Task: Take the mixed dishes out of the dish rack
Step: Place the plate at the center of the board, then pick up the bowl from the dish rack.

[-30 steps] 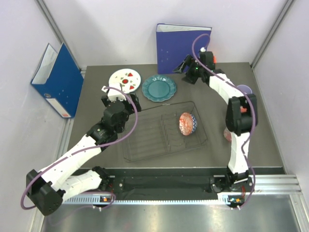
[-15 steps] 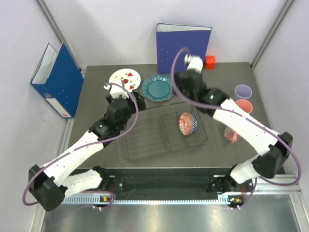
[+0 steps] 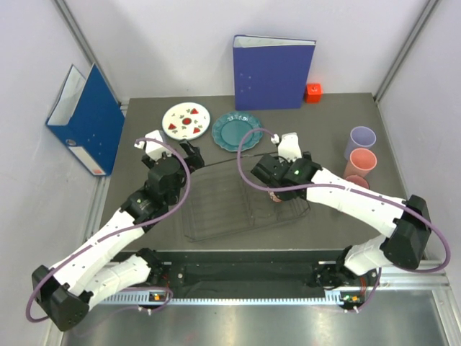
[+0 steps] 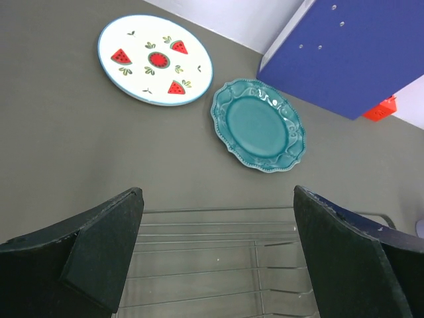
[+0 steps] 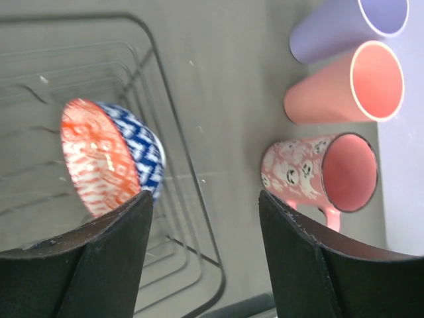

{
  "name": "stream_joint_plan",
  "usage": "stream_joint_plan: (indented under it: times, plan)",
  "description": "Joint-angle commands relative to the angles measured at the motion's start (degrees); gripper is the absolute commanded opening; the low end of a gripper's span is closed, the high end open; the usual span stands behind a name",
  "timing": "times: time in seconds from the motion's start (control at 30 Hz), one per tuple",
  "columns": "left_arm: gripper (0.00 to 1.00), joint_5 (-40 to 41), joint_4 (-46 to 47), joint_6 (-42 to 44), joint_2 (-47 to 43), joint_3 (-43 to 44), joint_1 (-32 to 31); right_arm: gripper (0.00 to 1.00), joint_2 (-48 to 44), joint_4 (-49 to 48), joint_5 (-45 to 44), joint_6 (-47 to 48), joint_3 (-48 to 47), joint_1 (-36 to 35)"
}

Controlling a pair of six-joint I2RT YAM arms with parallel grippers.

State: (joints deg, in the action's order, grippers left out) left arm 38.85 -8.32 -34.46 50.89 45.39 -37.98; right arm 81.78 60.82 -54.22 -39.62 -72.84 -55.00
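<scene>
The dish rack (image 3: 230, 198) is a dark wire basket in the middle of the table. A red-and-blue patterned bowl (image 5: 112, 156) stands on edge in its right end. My right gripper (image 3: 270, 186) hangs over that end, open. In the right wrist view the right gripper (image 5: 204, 212) spans the rack's rim (image 5: 199, 218), with the bowl just outside its left finger. My left gripper (image 4: 218, 218) is wide open over the rack's back edge (image 4: 218, 228), holding nothing. The white watermelon plate (image 3: 186, 121) and teal plate (image 3: 237, 131) lie behind the rack.
A lavender cup (image 3: 362, 137), a pink cup (image 3: 362, 160) and a patterned pink cup (image 5: 318, 172) sit to the right of the rack. A purple-blue binder (image 3: 272, 71) and a red cube (image 3: 312, 92) stand at the back. A blue binder (image 3: 85, 121) leans at the left.
My right arm swung from the back by the red cube down over the rack's right end above the bowl, its jaws narrowing somewhat. My left gripper shifted a little to the left.
</scene>
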Motion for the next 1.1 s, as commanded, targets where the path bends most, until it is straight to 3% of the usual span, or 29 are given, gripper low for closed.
stream_joint_plan:
  times: [0.0, 0.6, 0.83, 1.03, 1.07]
  plan:
    - [0.99, 0.26, -1.35, -1.75, 0.43, 0.05, -0.08, 0.65, 0.57, -0.52, -1.24, -1.52, 2.34, -0.54]
    - [0.99, -0.36, -1.44, -2.02, -0.53, -1.79, -0.17, 0.60, 4.97, -12.38, 5.07, 5.16, 3.66, 0.68]
    - [0.99, 0.26, -1.35, -1.75, -0.97, -2.58, -0.08, 0.54, 6.55, -16.96, 7.19, 6.65, 7.62, 2.36]
    - [0.99, -0.18, -1.17, -1.93, 0.17, -2.76, -0.08, 0.44, 7.87, -17.31, 5.97, 6.66, 9.29, 3.24]
    - [0.99, -0.18, -1.18, -1.93, 0.26, -2.76, -0.08, 0.39, 7.96, -17.31, 5.88, 6.57, 9.55, 3.32]
